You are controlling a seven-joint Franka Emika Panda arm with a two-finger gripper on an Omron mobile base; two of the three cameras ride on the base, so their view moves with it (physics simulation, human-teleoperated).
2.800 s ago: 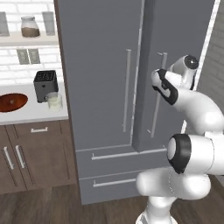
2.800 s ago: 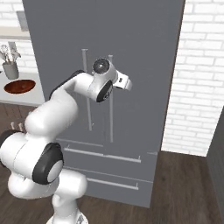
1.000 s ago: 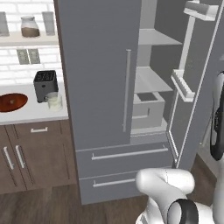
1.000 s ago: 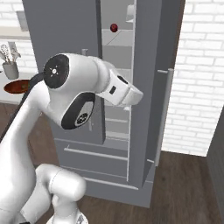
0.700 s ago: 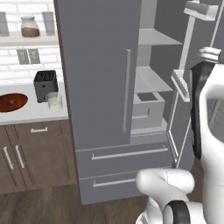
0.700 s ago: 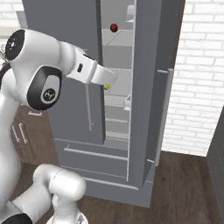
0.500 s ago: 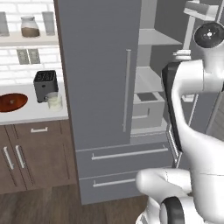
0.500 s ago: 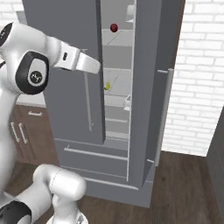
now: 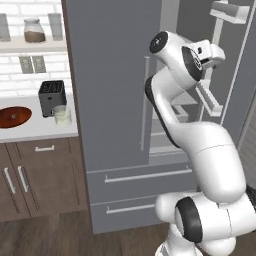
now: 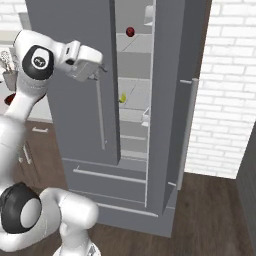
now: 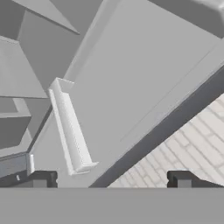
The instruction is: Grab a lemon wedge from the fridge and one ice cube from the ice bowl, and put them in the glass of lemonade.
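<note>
The grey fridge has its left door shut and its right door swung wide open. On a pale middle shelf inside lies the tiny yellow lemon wedge. My gripper hangs at upper-shelf height in front of the left door's edge, left of and above the wedge. It is open with nothing between its tips. The reddish-brown ice bowl and the glass of lemonade stand on the counter at the left. An ice cube is too small to make out.
A dark red round fruit sits on the top fridge shelf. A black toaster stands behind the glass. White door bins line the open door's inside. A grey utensil cup and a white brick wall flank the fridge.
The right fridge door went from slightly ajar to wide open. My arm has since swung from the door's far right side to the front of the left door, its hand empty.
</note>
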